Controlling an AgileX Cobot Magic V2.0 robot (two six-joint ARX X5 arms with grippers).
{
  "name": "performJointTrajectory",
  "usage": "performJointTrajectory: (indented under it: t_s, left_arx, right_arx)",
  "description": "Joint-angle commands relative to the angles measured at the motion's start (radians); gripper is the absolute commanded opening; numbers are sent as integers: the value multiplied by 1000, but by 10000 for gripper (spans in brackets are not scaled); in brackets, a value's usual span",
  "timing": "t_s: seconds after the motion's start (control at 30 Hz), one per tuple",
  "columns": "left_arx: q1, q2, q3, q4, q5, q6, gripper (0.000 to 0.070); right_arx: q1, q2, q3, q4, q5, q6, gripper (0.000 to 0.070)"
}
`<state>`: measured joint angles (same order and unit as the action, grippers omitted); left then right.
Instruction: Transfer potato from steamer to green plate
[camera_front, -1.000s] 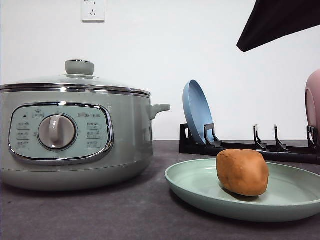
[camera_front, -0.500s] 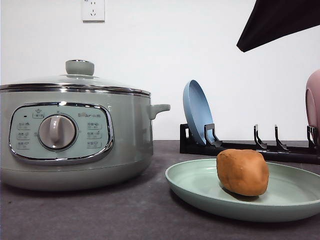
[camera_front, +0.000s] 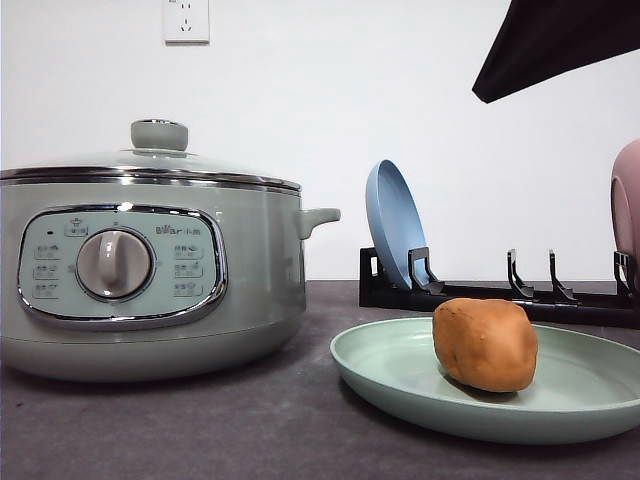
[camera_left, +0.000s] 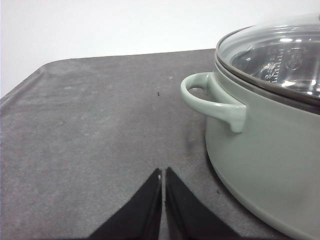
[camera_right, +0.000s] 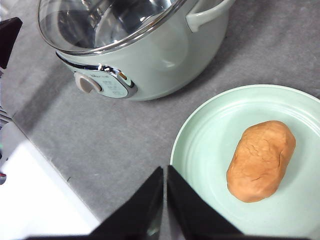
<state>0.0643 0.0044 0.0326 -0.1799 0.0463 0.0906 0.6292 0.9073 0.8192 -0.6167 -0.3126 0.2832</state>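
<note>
The orange-brown potato (camera_front: 485, 343) lies on the pale green plate (camera_front: 400, 375) at the front right of the table; from above, the potato (camera_right: 260, 160) rests near the centre of the plate (camera_right: 210, 135). The sage-green steamer (camera_front: 150, 270) stands at the left with its glass lid on. My right gripper (camera_right: 164, 172) hangs shut and empty above the plate's near rim, apart from the potato. My left gripper (camera_left: 163, 175) is shut and empty over bare table, beside the steamer's side handle (camera_left: 212, 97).
A black dish rack (camera_front: 500, 290) stands behind the plate, holding an upright blue plate (camera_front: 395, 225) and a pink plate (camera_front: 626, 200) at the right edge. A dark arm part (camera_front: 560, 45) hangs at the top right. The grey table's edge (camera_right: 35, 145) runs near the steamer.
</note>
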Motion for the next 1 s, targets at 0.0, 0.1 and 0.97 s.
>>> performJointTrajectory:
  t_s: [0.0,0.1,0.97]
  left_arx:
    - [3,-2,-21,-7,-3,-5,4]
    - [3,-2,-21,-7,-3,-5,4]
    - [3,-1,-21,-7,-3,-5,4]
  right_arx:
    - [8,6,15,11,-2,-11,0]
    - [8,6,15,11,-2,-11,0]
    - [-604,-546,-398,549,85,-212,0]
